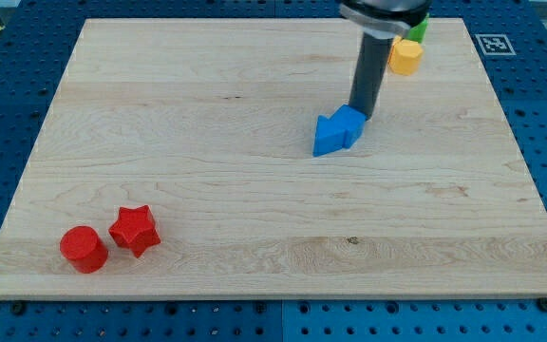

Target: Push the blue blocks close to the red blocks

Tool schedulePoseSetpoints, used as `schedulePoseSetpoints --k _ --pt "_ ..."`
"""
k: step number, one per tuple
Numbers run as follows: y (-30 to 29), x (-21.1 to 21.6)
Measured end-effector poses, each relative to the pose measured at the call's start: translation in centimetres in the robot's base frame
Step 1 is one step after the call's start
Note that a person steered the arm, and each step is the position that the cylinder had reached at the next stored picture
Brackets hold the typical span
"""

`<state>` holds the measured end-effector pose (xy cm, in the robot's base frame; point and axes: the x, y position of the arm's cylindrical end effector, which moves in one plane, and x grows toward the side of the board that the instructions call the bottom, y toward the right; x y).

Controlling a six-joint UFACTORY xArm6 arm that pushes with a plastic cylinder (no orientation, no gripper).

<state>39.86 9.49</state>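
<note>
Centrally, wooden counter (254, 218) carries blue blocks (338, 130), two pieces pressed together, one wedge-like, right of middle toward far edge. Red cylinder (84, 249) and red star (135, 230) sit near front-left corner, nearly touching. Tip (360, 115) touches blues' far-right side, likely for front-left shove. No jaws: bare rod, holding nothing. Yellow block (405, 56), green block (418, 29) near far-right edge.

From the blue blocks (338, 131) toward eight o'clock, bare tabletop (254, 218) runs unobstructed to the red blocks (112, 237).
</note>
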Motion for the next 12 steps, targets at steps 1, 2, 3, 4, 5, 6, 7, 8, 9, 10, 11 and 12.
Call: schedulePoseSetpoints --k 1,2,3,4,5,6,7,8,9,10,11,12 --pt "-1.9 1.2" --pt "-2.0 3.7" --pt "-2.0 5.8" --pt "-2.0 6.4" --pt "-2.0 6.9" --pt "-2.9 6.9" --pt "-4.6 6.9" --pt "-6.4 7.1" --pt "-7.8 8.7" --pt "-8.9 11.6" --pt "-10.5 13.5" --pt "-12.5 13.6"
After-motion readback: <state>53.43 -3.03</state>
